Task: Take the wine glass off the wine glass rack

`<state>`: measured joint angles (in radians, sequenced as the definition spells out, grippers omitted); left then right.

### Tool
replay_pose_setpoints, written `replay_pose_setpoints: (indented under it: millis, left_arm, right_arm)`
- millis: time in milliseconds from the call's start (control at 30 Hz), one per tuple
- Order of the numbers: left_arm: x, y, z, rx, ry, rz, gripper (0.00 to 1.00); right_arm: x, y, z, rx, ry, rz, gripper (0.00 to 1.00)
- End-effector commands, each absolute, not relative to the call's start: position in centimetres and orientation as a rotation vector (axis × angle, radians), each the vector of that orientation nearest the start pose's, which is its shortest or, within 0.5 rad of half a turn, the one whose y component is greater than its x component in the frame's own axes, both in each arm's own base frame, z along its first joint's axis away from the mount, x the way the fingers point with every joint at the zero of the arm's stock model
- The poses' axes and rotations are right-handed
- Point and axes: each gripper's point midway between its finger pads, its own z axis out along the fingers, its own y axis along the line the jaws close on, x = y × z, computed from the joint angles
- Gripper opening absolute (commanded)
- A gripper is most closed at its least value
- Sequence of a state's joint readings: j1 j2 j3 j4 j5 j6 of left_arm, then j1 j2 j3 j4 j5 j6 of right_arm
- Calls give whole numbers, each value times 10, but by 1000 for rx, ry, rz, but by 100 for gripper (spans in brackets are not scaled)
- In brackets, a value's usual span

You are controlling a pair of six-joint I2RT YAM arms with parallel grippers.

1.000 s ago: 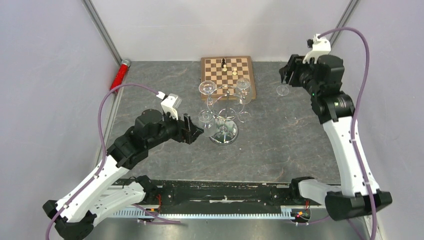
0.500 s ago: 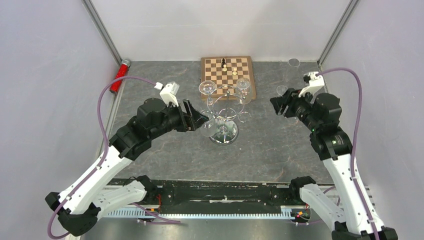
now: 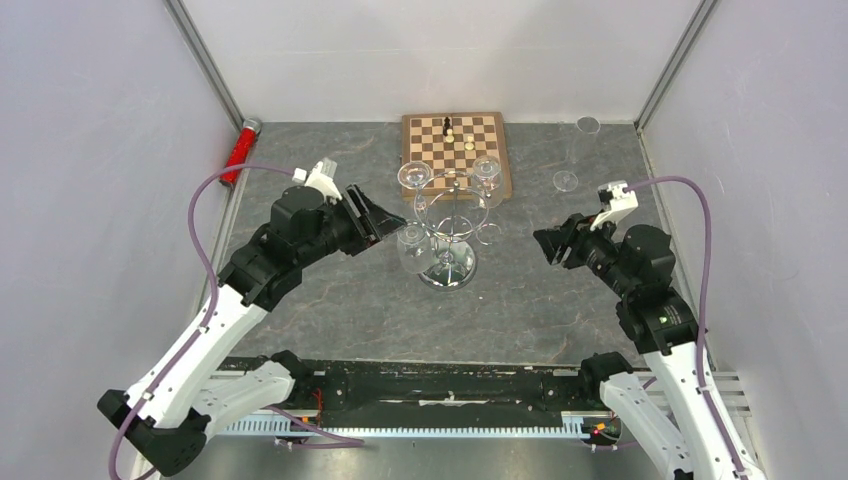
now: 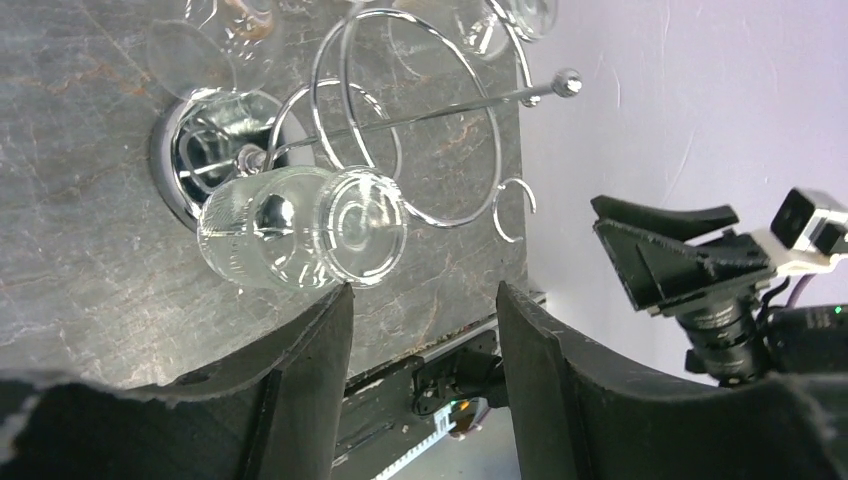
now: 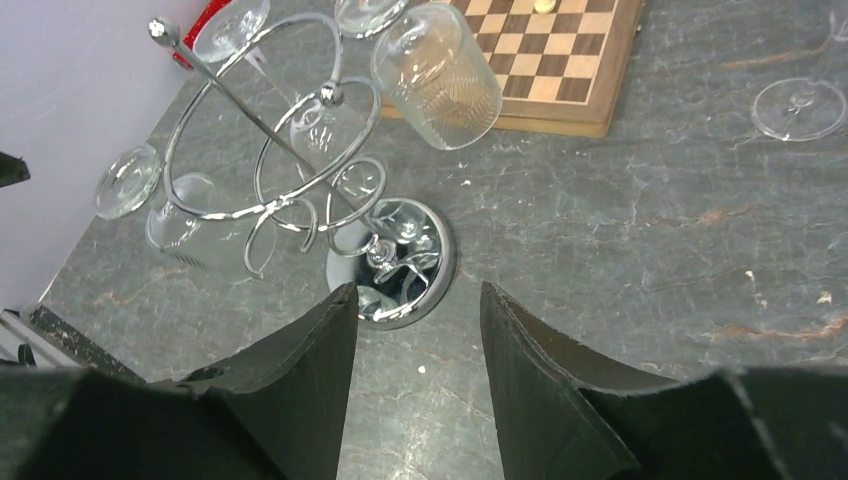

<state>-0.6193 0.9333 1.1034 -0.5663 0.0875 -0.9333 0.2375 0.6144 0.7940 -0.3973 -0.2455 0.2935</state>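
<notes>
While the left gripper (image 4: pixel 422 310) stands spread and empty, a clear stemmed wine glass (image 4: pixel 300 228) hangs bowl-down from a loop arm on the left side of the shiny chrome wire rack (image 3: pixel 447 268). It sits just past one fingertip, not between the jaws. Likewise the right gripper (image 5: pixel 415 295): parted, holding nothing, facing the rack from well apart.

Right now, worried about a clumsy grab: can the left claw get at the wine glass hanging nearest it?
Probably yes: the open left claw faces the wine glass, with nothing between them.
</notes>
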Motion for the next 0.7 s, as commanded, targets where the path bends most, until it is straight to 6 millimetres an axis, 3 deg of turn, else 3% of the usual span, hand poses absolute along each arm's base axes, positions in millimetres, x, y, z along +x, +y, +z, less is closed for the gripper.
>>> replay_pose_setpoints:
  millis: [0, 467, 667]
  left_arm:
    - [231, -220, 306, -414, 2112, -1170, 60]
    - [243, -224, 272, -474, 2146, -1289, 53]
    - [247, -228, 268, -473, 2142, -1324, 49]
  right_arm:
    - [237, 122, 280, -157, 1782, 638, 51]
    - [238, 127, 279, -183, 1775, 642, 49]
    - [239, 126, 280, -185, 1773, 637, 48]
